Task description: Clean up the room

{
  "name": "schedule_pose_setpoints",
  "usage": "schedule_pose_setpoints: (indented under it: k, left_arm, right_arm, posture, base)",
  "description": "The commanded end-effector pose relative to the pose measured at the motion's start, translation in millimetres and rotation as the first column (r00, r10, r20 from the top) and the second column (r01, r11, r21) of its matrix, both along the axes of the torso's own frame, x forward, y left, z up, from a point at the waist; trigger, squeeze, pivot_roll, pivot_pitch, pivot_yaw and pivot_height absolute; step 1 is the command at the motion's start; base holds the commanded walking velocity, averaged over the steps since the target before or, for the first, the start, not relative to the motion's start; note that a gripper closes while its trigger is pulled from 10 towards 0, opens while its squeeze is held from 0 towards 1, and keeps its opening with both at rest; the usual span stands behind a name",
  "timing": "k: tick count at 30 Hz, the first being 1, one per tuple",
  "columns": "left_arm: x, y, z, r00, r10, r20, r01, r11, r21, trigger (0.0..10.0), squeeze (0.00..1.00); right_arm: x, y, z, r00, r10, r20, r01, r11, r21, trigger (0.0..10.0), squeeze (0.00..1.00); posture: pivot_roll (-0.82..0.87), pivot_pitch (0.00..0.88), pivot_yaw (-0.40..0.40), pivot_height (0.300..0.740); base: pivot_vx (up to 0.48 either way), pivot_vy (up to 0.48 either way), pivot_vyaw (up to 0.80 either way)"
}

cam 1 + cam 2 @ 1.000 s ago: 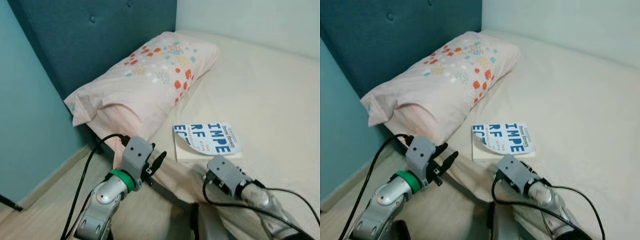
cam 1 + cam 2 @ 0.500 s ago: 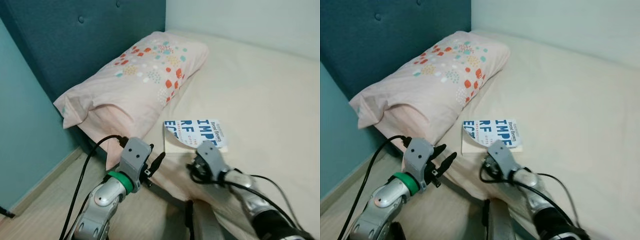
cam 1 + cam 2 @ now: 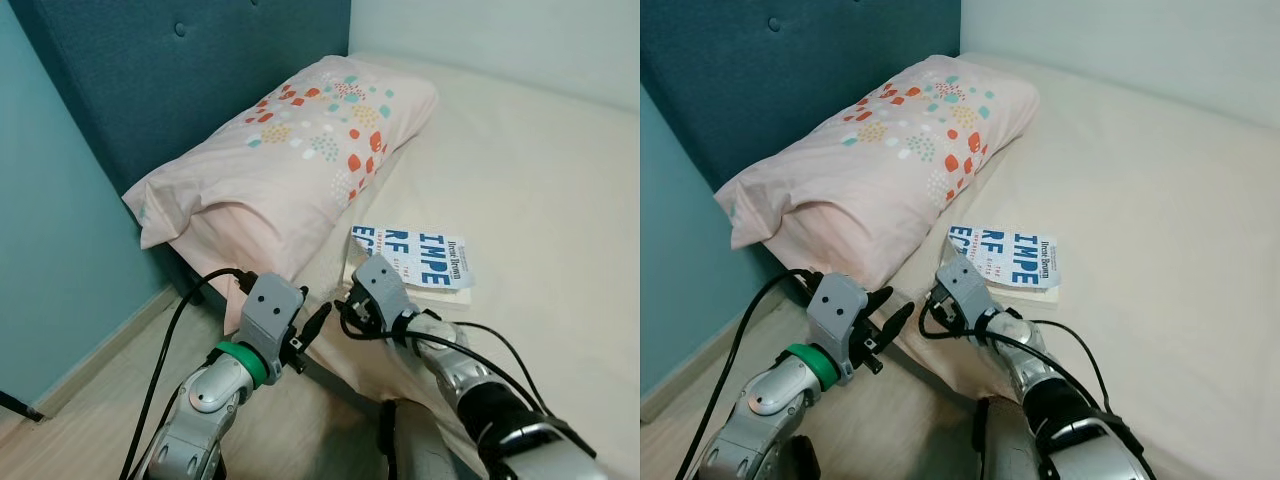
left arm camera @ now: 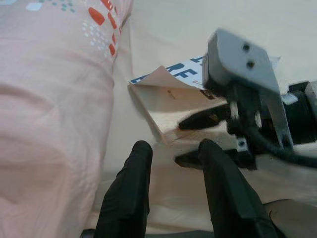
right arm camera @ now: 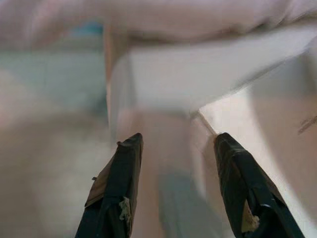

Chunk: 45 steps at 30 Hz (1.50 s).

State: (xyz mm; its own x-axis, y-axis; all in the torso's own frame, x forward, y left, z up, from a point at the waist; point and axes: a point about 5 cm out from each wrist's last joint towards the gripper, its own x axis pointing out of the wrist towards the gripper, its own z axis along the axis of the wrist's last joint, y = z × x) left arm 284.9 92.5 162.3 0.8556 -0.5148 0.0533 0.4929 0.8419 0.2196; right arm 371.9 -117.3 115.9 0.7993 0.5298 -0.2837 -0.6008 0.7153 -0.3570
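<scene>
Book [image 3: 425,262] pickup under way: right gripper [image 4: 190,141] fingers wide, straddling its near edge (left gripper [image 3: 318,322] parted, idle); next, close.

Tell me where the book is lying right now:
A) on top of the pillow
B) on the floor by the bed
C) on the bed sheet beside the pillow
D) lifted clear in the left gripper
C: the book lies flat on the bed beside the pillow, with the right gripper open at its near edge.

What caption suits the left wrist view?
Open right gripper reaching at the book on the bed, beside the pillow.
</scene>
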Motion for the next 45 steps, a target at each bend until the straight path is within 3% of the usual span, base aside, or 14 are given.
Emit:
schedule_pose_setpoints:
  k: [1,7,14,19,25,29,31,32,34,36,40,42,43,45]
  left_arm:
    - [-2.4,2.2,-4.3,1.0,0.008,-0.02,-0.008,1.0,0.008,10.0,0.0]
    - [-3.4,-0.8,-4.2,1.0,0.004,-0.02,-0.004,1.0,0.005,10.0,0.0]
    - [-1.7,-0.3,-2.8,1.0,0.006,-0.017,-0.006,1.0,0.004,10.0,0.0]
    - [-1.0,0.1,-1.5,1.0,0.007,-0.011,-0.007,1.0,0.009,10.0,0.0]
    - [-0.8,2.0,-1.4,1.0,0.017,-0.008,-0.017,1.0,0.01,10.0,0.0]
    - [0.6,0.2,-1.5,1.0,0.017,-0.002,-0.017,1.0,0.006,10.0,0.0]
    - [2.0,-1.6,-0.5,1.0,0.017,0.005,-0.017,1.0,0.001,10.0,0.0]
    - [4.1,-3.6,0.3,1.0,0.015,0.013,-0.015,1.0,-0.003,10.0,0.0]
    - [4.7,-4.1,0.5,1.0,0.014,0.015,-0.014,1.0,-0.005,10.0,0.0]
    - [6.6,-5.8,0.9,1.0,0.008,0.021,-0.008,1.0,-0.009,10.0,0.0]
    - [8.2,-7.1,1.5,1.0,0.004,0.028,-0.003,1.0,-0.013,10.0,0.0]
    - [9.7,-9.1,2.4,0.999,-0.003,0.042,0.004,1.0,-0.014,10.0,0.0]
    - [9.5,-11.6,4.6,0.998,-0.014,0.058,0.015,1.0,-0.017,10.0,0.0]
    - [9.2,-12.7,6.2,0.998,-0.02,0.066,0.022,1.0,-0.023,10.0,0.0]
  right_arm:
    - [-4.5,-9.6,-15.4,0.998,-0.021,-0.066,0.017,0.998,-0.068,10.0,0.0]
    - [5.9,-25.6,4.4,0.995,-0.093,0.041,0.094,0.995,-0.023,10.0,0.0]
    - [11.5,-24.2,13.6,0.99,-0.128,0.064,0.127,0.992,0.018,10.0,0.0]
    - [18.4,-25.1,22.7,0.968,-0.233,0.098,0.228,0.972,0.054,10.0,0.0]
    - [17.8,-13.8,26.8,0.979,-0.171,0.114,0.161,0.983,0.092,10.0,0.0]
    - [13.6,-3.5,32.6,0.984,-0.09,0.154,0.06,0.98,0.192,10.0,0.0]
    - [8.7,0.1,36.0,0.981,-0.052,0.185,0.001,0.963,0.268,10.0,0.0]
    - [-0.6,0.6,38.9,0.973,-0.034,0.228,-0.048,0.936,0.349,10.0,0.0]
    - [-3.9,0.2,39.9,0.97,-0.033,0.24,-0.06,0.927,0.37,10.0,0.0]
    - [-21.3,-9.0,44.0,0.956,-0.118,0.268,-0.025,0.879,0.475,10.0,0.0]
    - [-33.9,-17.4,44.3,0.936,-0.222,0.273,0.046,0.846,0.532,10.0,0.0]
    - [-44.7,-22.9,40.3,0.906,-0.324,0.273,0.123,0.817,0.563,10.0,0.0]
    - [-52.8,-23.7,37.8,0.88,-0.406,0.248,0.176,0.763,0.622,10.0,0.0]
    - [-56.6,-21.0,37.5,0.868,-0.438,0.235,0.192,0.732,0.653,10.0,0.0]
  posture:
    - [-0.05,0.22,0.086,0.526]
    - [-0.04,0.218,0.085,0.526]
    - [-0.03,0.215,0.09,0.526]
    - [-0.01,0.203,0.087,0.526]
    - [-0.02,0.193,0.083,0.526]
    - [-0.03,0.18,0.079,0.526]
    - [-0.04,0.176,0.077,0.526]
    - [-0.06,0.166,0.075,0.526]
    - [-0.06,0.166,0.075,0.526]
    - [-0.09,0.149,0.075,0.526]
    - [-0.11,0.138,0.076,0.526]
    - [-0.13,0.126,0.079,0.526]
    - [-0.14,0.117,0.08,0.526]
    - [-0.14,0.1,0.081,0.526]
  base:
    - [0.0,0.0,0.0]
    - [0.0,0.0,0.0]
    - [0.0,0.0,0.0]
    - [0.0,0.0,0.0]
    - [0.0,0.0,0.0]
    - [0.0,0.0,0.0]
    - [0.0,0.0,0.0]
    - [0.0,0.0,0.0]
    - [0.0,0.0,0.0]
    - [0.0,0.0,0.0]
    - [0.0,0.0,0.0]
    - [0.0,0.0,0.0]
    - [0.0,0.0,0.0]
    - [0.0,0.0,0.0]
